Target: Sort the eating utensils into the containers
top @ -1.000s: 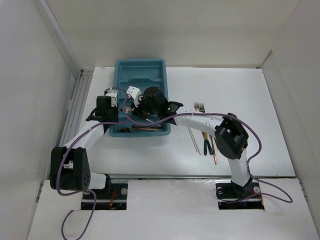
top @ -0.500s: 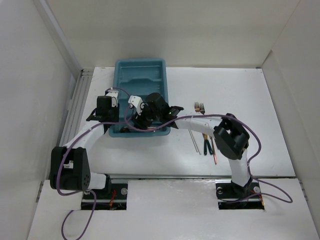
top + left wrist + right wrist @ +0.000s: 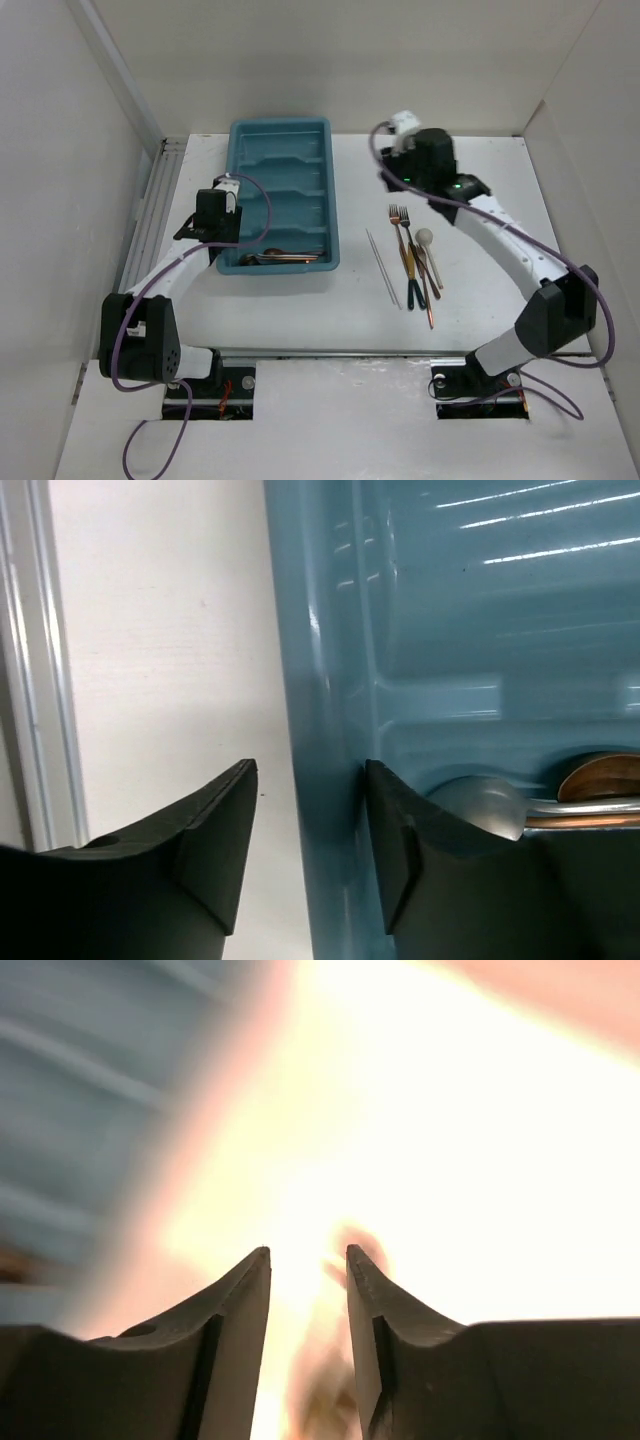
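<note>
— Where does the cutlery lie?
— Copper pieces (image 3: pixel 290 258) and a silver spoon (image 3: pixel 478 805) rest in the nearest compartment of the teal tray (image 3: pixel 283 135), toward the surface's (image 3: pixel 480 290) left edge. Forks (image 3: pixel 399 215), chopsticks (image 3: pixel 383 268), a round-bowled spoon (image 3: pixel 425 238) and green-handled pieces (image 3: pixel 411 292) lie loose to its right.
— And the arms?
— The left end effector (image 3: pixel 310 770) is spread astride the tray's left wall. The right end effector (image 3: pixel 306 1260), near the far edge, has its fingers parted; its own view is blurred.

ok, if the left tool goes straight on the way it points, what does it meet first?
Likely the tray wall: the left tool straddles it, one finger outside, one inside near a silver spoon. Depth unclear.
</note>
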Tool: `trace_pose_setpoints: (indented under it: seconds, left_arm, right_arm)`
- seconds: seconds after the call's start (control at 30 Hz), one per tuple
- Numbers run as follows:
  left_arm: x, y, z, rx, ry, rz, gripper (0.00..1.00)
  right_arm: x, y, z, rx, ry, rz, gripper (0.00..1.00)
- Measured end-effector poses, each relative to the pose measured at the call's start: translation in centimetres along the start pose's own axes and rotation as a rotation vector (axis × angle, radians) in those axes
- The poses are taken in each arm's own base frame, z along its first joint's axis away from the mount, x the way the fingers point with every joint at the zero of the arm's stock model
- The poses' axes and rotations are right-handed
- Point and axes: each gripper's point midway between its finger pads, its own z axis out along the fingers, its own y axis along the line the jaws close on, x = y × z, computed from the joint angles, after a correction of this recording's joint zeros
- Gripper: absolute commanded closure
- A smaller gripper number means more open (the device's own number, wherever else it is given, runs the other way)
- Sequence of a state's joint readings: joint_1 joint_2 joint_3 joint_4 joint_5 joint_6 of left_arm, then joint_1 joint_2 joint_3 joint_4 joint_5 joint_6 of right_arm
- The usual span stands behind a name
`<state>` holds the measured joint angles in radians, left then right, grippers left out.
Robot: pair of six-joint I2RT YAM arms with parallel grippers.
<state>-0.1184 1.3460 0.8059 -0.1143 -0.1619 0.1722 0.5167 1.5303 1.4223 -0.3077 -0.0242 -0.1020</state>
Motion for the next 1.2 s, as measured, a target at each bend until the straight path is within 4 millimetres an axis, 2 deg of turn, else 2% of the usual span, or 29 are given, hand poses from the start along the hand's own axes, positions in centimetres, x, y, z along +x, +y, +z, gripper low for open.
trace_pose_setpoints:
  seconds: [0.07,0.1,0.13,0.17,0.23,0.27,0.33,0.4,0.47,0.73,0.87,1.2]
  left_arm:
    - [-0.2,0.1,-0.1,-0.009,-0.003,0.005,0.57]
    - [-0.2,0.2,-0.1,-0.015,-0.003,0.006,0.59]
    - [-0.2,0.2,-0.1,-0.017,-0.002,0.005,0.61]
    - [-0.2,0.2,-0.1,-0.02,-0.002,0.007,0.61]
    - [-0.2,0.3,-0.1,-0.023,-0.001,0.007,0.61]
    - [-0.2,0.3,-0.1,-0.026,-0.001,0.007,0.57]
    - [-0.2,0.4,-0.1,-0.03,0.0,0.009,0.47]
    - [0.0,0.5,-0.1,-0.03,0.008,0.011,0.38]
    - [0.3,0.5,-0.2,-0.031,0.018,0.013,0.33]
    - [-0.6,0.5,-0.6,-0.025,0.011,0.007,0.3]
    - [-1.0,0.6,-0.7,-0.025,0.006,-0.001,0.3]
    - [-0.8,0.5,-0.8,-0.022,0.015,-0.003,0.3]
  right_arm:
    - [6.3,-7.7,-1.2,0.179,0.145,0.113,0.6]
    - [10.2,-10.2,-2.0,0.247,0.239,0.166,0.6]
    - [14.2,-11.5,-3.1,0.292,0.341,0.21,0.6]
    - [17.4,-11.8,-4.1,0.312,0.43,0.24,0.6]
    - [23.1,-10.8,-6.2,0.311,0.599,0.287,0.6]
    - [24.9,-10.2,-7.0,0.305,0.657,0.302,0.6]
    - [27.1,-9.6,-8.1,0.303,0.728,0.325,0.6]
    - [27.8,-9.6,-8.4,0.306,0.753,0.336,0.6]
    - [28.2,-9.7,-8.1,0.307,0.761,0.339,0.59]
    - [30.8,-8.3,-6.0,0.26,0.833,0.31,0.43]
    - [30.2,-8.7,-4.8,0.262,0.823,0.303,0.44]
    - [27.8,-11.4,0.0,0.302,0.771,0.305,0.44]
